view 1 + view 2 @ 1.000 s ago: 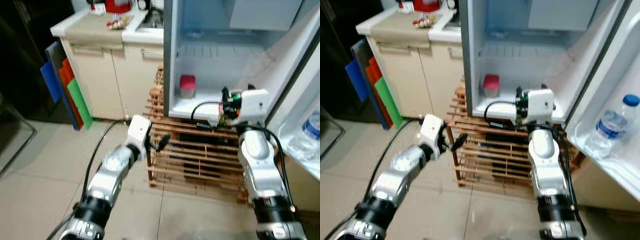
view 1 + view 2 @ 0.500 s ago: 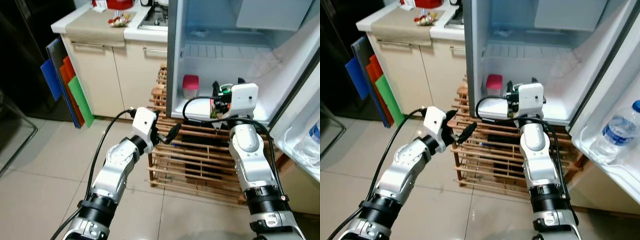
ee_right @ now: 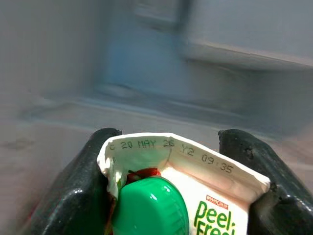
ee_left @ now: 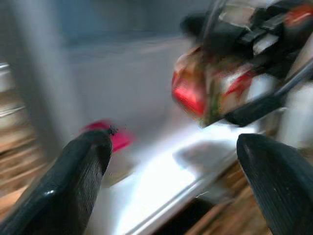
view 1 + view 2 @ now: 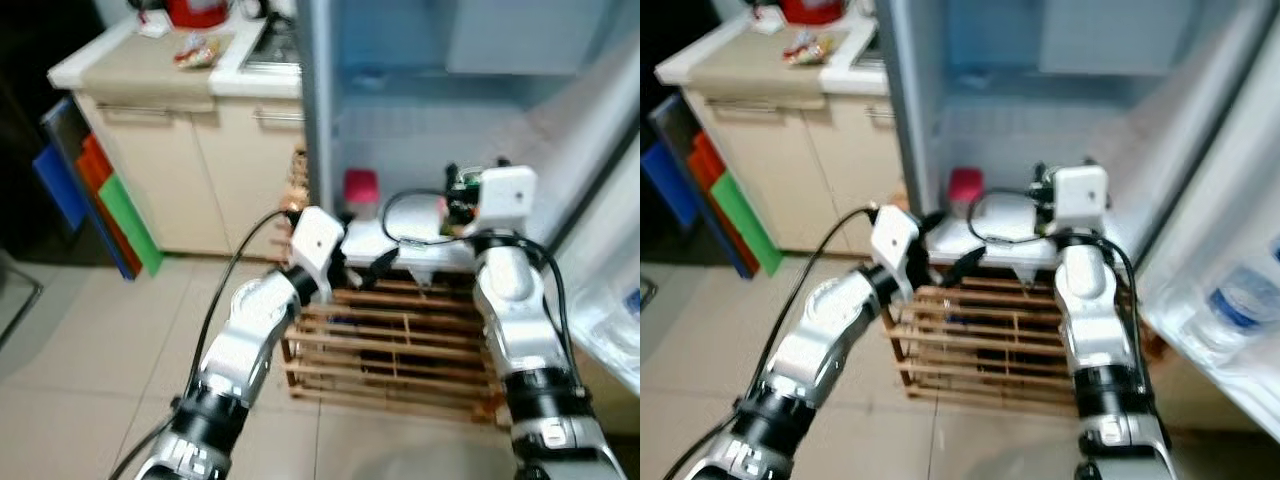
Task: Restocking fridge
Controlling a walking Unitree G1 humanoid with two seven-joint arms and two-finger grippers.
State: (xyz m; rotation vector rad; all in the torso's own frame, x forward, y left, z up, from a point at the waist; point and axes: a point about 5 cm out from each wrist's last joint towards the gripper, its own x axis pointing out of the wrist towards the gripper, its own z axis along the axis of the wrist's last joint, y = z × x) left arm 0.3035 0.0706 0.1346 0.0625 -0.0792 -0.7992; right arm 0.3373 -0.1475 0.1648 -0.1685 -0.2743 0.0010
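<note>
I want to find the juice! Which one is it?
Look at the open fridge. At its bottom shelf, the right gripper holds the carton between its fingers. Unlike the pink-lidded cup nearby, it has a green cap and a printed date.

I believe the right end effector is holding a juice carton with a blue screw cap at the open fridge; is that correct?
Not quite: the cap is green, not blue. The right wrist view shows the right end effector gripping the white juice carton, whose round green screw cap sits below the printed date. The rest stands: it is held at the open white fridge.
</note>
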